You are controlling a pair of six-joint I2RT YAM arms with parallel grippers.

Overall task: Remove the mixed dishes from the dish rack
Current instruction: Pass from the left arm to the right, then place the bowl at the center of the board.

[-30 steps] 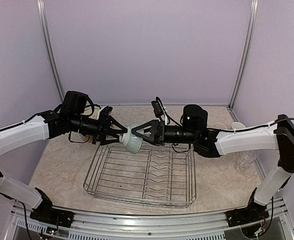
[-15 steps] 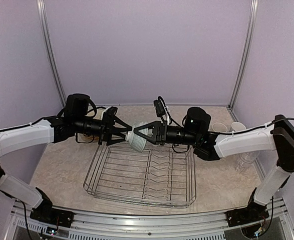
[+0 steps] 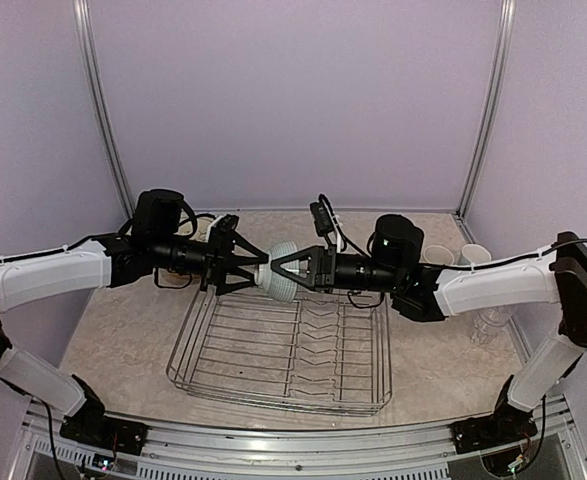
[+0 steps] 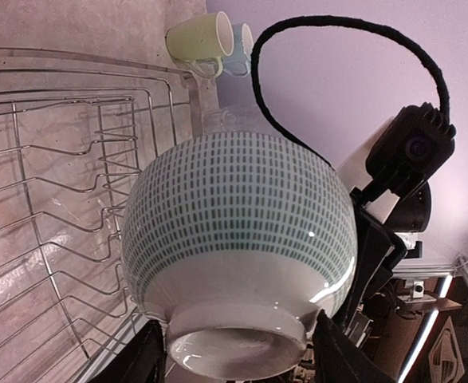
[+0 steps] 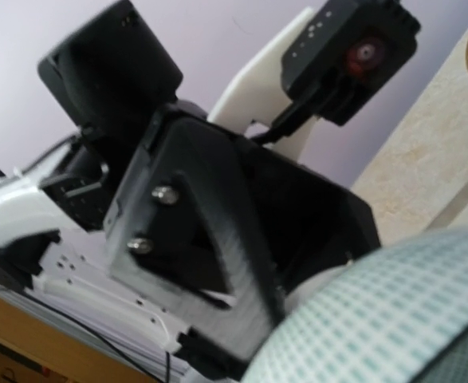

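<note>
A robot test booth in a lab is shown. The table (image 3: 123,330) is enclosed by plain lilac walls (image 3: 293,100) joined by aluminium posts (image 3: 98,100). Two arms, left (image 3: 53,275) and right (image 3: 493,285), are bolted to a metal rail (image 3: 293,455) at the near edge, and bare cables (image 4: 337,32) are exposed. A rack (image 3: 283,350) is set on the marble-patterned top.
</note>
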